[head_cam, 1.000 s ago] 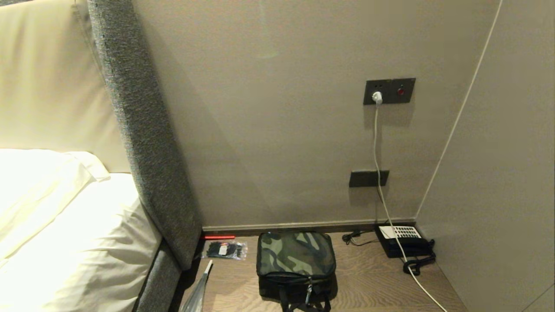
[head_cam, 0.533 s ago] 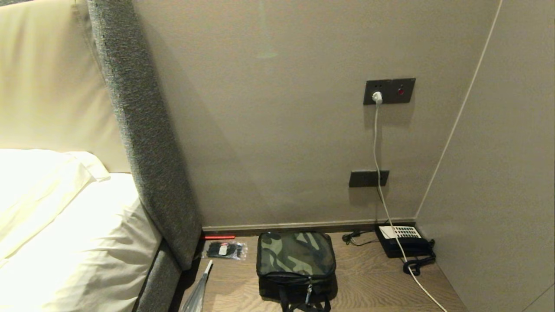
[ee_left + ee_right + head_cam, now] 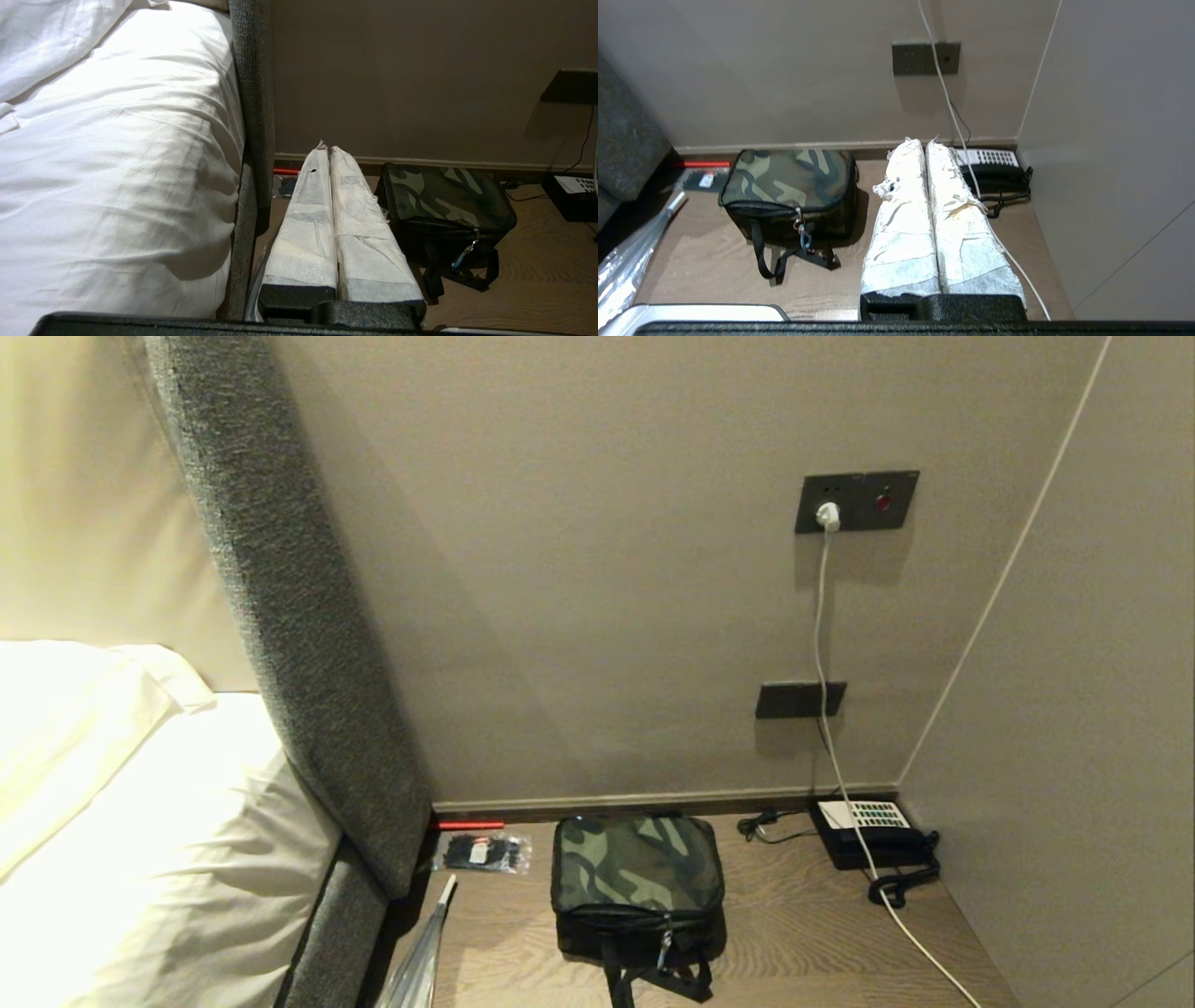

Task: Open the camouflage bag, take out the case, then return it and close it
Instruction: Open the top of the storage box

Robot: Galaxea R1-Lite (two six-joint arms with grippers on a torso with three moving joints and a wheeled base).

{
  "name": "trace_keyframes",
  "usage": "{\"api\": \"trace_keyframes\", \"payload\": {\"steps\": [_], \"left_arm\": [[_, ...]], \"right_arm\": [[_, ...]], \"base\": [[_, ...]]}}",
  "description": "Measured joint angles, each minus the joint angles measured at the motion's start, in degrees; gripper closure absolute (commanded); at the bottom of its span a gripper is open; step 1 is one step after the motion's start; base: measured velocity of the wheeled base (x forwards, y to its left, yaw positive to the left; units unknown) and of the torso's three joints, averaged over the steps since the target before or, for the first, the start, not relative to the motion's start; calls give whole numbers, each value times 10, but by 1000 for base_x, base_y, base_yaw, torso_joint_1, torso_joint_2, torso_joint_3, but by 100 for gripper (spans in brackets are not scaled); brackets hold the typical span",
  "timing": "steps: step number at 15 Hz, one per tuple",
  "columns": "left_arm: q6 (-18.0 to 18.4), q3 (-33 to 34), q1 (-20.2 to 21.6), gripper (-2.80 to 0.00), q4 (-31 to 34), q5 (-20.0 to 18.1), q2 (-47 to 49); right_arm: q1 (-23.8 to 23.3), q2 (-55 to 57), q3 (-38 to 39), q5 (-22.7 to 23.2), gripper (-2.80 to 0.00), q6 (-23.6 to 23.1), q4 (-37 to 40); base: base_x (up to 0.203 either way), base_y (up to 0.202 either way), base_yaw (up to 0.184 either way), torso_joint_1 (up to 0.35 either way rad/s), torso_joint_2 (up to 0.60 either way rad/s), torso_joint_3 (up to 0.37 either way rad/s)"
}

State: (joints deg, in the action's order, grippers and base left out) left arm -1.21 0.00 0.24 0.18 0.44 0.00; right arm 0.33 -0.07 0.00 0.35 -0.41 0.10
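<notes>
The zipped camouflage bag (image 3: 637, 882) is sitting mid-floor (image 3: 794, 933) near the back wall, bare wood lying before it and between it and the telephone (image 3: 873, 835) by the right wall, while the left gripper (image 3: 327, 151) and right gripper (image 3: 924, 142), both pressed shut and empty, are hanging short of it.

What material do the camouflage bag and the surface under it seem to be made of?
The camouflage bag looks like soft woven fabric, matte, with slack webbing straps. The floor looks like wood or wood-look laminate: brown grain lines, low sheen.
</notes>
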Motion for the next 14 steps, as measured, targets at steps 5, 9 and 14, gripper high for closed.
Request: {"api": "trace_keyframes", "payload": {"steps": [5,9,14], "left_arm": [[0,0,0,0,0,1,0],[0,0,0,0,0,0,0],[0,0,0,0,0,1,0]], "right_arm": [[0,0,0,0,0,0,0],[0,0,0,0,0,0,0],[0,0,0,0,0,0,0]], "base": [[0,0,0,3,2,-197],[0,0,0,2,3,-198],[0,0,0,3,2,-197]]}}
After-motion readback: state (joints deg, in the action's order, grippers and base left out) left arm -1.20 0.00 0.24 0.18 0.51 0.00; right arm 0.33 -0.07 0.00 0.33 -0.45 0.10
